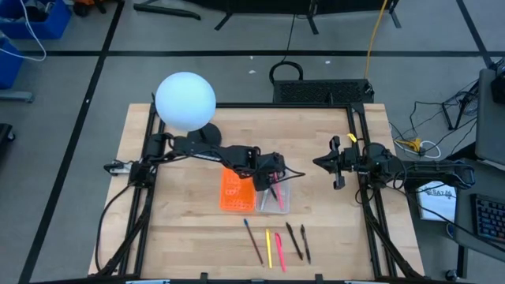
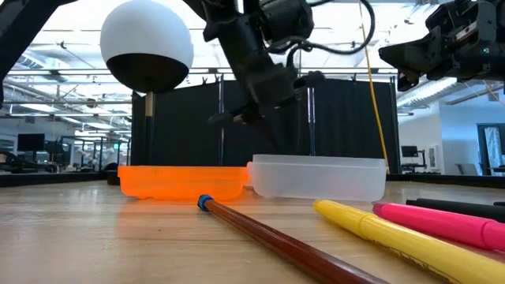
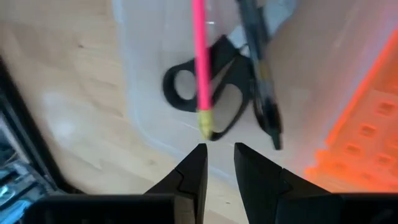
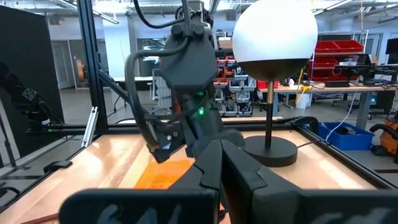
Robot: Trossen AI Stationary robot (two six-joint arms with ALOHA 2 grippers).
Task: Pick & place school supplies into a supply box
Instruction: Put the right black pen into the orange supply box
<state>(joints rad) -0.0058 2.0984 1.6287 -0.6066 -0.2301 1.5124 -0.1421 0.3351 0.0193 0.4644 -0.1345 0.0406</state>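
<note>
Only left wrist cam shows scissors (image 3: 208, 99) in box (image 3: 155, 134); left gripper (image 3: 219, 152) fingers apart, right's (image 4: 219, 152) closed

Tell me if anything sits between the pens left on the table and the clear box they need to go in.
Nothing visible does. The loose pens lie on bare wood just in front of the clear box. The left gripper hovers over the box, which already holds scissors and a pink pen.
</note>
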